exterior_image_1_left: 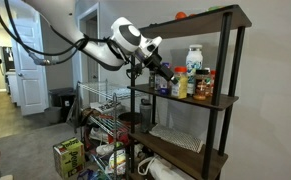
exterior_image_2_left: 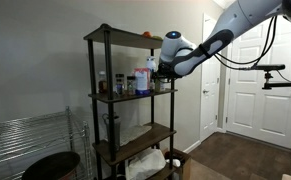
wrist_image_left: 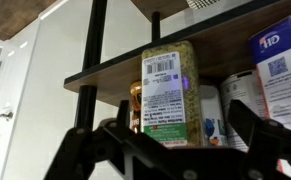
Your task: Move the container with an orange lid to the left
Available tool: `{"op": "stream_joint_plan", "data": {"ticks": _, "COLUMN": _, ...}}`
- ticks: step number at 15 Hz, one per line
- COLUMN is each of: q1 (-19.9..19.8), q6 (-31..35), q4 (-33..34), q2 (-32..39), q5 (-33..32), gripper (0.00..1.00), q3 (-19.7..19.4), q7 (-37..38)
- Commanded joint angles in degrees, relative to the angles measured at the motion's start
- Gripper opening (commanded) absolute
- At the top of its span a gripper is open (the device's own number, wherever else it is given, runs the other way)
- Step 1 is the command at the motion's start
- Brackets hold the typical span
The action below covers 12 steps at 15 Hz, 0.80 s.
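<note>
Two dark fingers (wrist_image_left: 95, 150) of the gripper (wrist_image_left: 173, 125) stand spread wide in the wrist view, one on each side of the bottle (wrist_image_left: 170, 85). A gap shows between each finger and the bottle, so the pincer is open and holds nothing.

The bottle is slim, with yellowish-green contents and a white barcode label that faces the camera. Its long axis runs straight up and down the picture. One end meets a dark shelf board, and the cap cannot be made out there.

In an exterior view the bottle (exterior_image_1_left: 181, 84) stands upright on the middle shelf (exterior_image_1_left: 225, 100) of a dark rack, with its orange cap at the top. The white jar (exterior_image_1_left: 194, 58) rises just behind it, and red-labelled bottles (exterior_image_1_left: 206, 86) stand close beside it, further from the arm.

The gripper (exterior_image_1_left: 167, 74) reaches in at a downward slant from the rack's open side, near the bottle.

In an exterior view from the opposite side the gripper (exterior_image_2_left: 162, 72) sits at the shelf's end beside the white jar (exterior_image_2_left: 141, 80). The bottle is too small to pick out there.
</note>
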Motion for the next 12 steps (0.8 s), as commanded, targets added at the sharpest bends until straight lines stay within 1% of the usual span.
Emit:
{"op": "stream_joint_plan", "data": {"ticks": 1, "q1": 0.0, "q6": 2.1, "q4": 3.9, "q2": 3.7, "q5": -2.2, "gripper": 1.00, "q3": -0.8, "q7": 4.0}}
{"op": "stream_joint_plan", "data": {"ticks": 8, "q1": 0.1, "q6": 2.2, "q4": 5.9, "q2": 5.3, "q5": -4.3, "gripper": 1.00, "q3": -2.4, "q7": 7.1}}
{"op": "stream_joint_plan", "data": {"ticks": 9, "q1": 0.1, "q6": 2.4, "q4": 5.9, "q2": 5.2, "q5": -5.0, "gripper": 0.92, "q3": -2.7, "q7": 7.7}}
{"op": "stream_joint_plan", "data": {"ticks": 10, "q1": 0.0, "q6": 2.7, "q4": 5.8, "q2": 5.2, "q5": -5.2, "gripper": 0.73, "q3": -2.9, "q7": 8.0}}
{"op": "stream_joint_plan", "data": {"ticks": 11, "q1": 0.1, "q6": 2.8, "q4": 5.7, "q2": 5.1, "q5": -5.4, "gripper": 0.67, "q3": -3.0, "q7": 8.3}}
{"op": "stream_joint_plan", "data": {"ticks": 12, "q1": 0.1, "q6": 3.0, "q4": 5.7, "q2": 5.1, "q5": -5.5, "gripper": 0.59, "q3": -3.1, "q7": 8.6}}
